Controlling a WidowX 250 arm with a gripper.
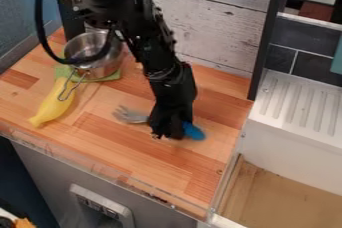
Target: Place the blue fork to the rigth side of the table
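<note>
The arm [150, 47] enters at the top edge of the camera view, with its gripper [167, 136] directed down at the wooden bench [133, 157], right of centre. The blue fork [194, 131] is located at the gripper: metal tines project on the view's left, the blue handle on the right, and the middle section is concealed. Jaw state: it cannot be told whether the jaws are apart, together or clamped on the fork. At the bench's rear left, a metal pot [105, 68] with a wire handle sits on a green mat [115, 76]. A yellow elongated item [50, 108] lies in front of the pot. A white ridged drainer [297, 104] adjoins at right
</note>
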